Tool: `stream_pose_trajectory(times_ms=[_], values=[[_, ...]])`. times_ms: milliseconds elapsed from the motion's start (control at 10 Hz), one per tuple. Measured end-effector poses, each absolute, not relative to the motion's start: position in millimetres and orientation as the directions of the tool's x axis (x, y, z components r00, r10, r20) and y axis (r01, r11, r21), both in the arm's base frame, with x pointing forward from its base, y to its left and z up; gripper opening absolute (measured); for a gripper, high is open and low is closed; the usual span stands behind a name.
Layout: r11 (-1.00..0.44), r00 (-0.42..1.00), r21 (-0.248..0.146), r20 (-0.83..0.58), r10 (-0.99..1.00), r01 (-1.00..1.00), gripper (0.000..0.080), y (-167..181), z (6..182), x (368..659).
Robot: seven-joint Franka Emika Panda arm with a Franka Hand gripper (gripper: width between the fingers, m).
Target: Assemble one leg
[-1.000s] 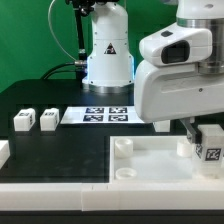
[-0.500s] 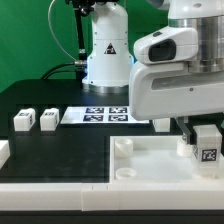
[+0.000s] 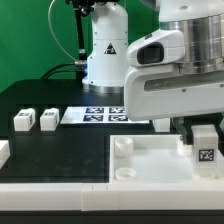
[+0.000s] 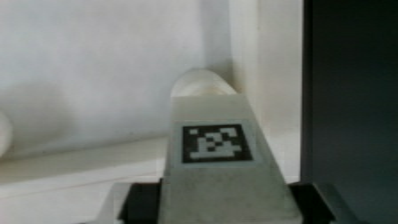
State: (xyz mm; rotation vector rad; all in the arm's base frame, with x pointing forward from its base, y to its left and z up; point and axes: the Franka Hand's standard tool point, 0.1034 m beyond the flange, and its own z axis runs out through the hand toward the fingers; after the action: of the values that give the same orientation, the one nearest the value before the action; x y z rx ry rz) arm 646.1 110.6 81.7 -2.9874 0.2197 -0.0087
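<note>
My gripper (image 3: 206, 140) is shut on a white leg (image 3: 207, 152) with a black-and-white tag and holds it upright over the white tabletop (image 3: 150, 165), at its corner on the exterior view's right. In the wrist view the leg (image 4: 217, 140) fills the middle between the two dark fingers (image 4: 146, 200), its rounded tip pointing at the tabletop's surface (image 4: 89, 90). Two more legs (image 3: 24, 120) (image 3: 47, 119) lie on the black table at the exterior view's left. A socket shows just left of the held leg.
The marker board (image 3: 100, 115) lies behind the tabletop near the robot base (image 3: 106, 55). A round corner socket (image 3: 123, 146) shows at the tabletop's near left corner. Another white part (image 3: 3, 152) sits at the left edge.
The arm has shifted a little sideways, with the held leg at the tabletop's right corner. The other parts have not moved.
</note>
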Motion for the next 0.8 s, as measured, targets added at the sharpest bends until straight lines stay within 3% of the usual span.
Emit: stream_pose_trajectory(times_ms=[200, 400, 600, 700, 800], values=[[-0.852, 0.862, -0.138, -0.042, -0.505, -0.506, 0.0297, 111, 81.0, 643], [-0.563, 0.574, -0.117, -0.109, -0.811, -0.818, 0.0297, 111, 80.7, 641], [-0.317, 0.325, -0.074, -0.156, -0.933, -0.945, 0.0297, 116, 79.6, 638], [-0.16, 0.164, -0.035, -0.171, -0.972, -0.987, 0.0297, 128, 78.3, 637], [-0.106, 0.109, -0.027, -0.17, -0.979, -0.994, 0.0297, 132, 78.5, 637]])
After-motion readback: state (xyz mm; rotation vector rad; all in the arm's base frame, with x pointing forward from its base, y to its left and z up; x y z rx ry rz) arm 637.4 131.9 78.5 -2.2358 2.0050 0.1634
